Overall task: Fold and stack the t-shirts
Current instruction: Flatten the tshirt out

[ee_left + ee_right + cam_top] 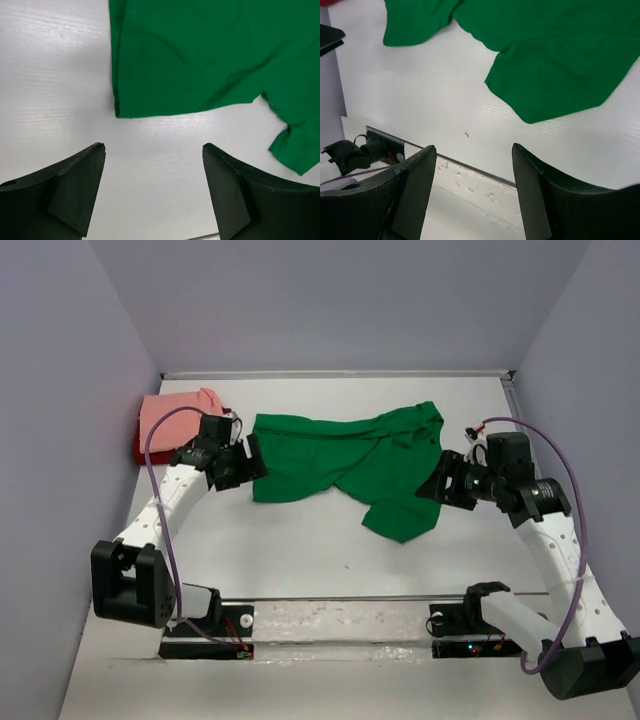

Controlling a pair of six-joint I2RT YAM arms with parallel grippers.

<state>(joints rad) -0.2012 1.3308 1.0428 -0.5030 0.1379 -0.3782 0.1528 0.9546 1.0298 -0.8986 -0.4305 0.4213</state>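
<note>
From the overhead camera I see the green t-shirt (345,460) lying rumpled across the middle of the table (300,550), with one loose flap reaching toward the near edge. The pink t-shirt (175,412) sits folded in the far left corner on top of the dark red t-shirt (140,452), of which only a thin edge shows. My left gripper (250,462) is at the green shirt's left edge and my right gripper (438,480) at its right side. I cannot tell from up here whether either touches the cloth.

On the left wrist camera, the left gripper (154,150) stands wide, with only bare table (60,75) between its fingers. A corner of the green t-shirt (200,55) lies flat just ahead of the fingertips, apart from them.

On the right wrist camera, the right gripper (473,148) is also spread and empty. The green t-shirt (560,55) lies on the table (420,100) ahead of it, untouched.
</note>
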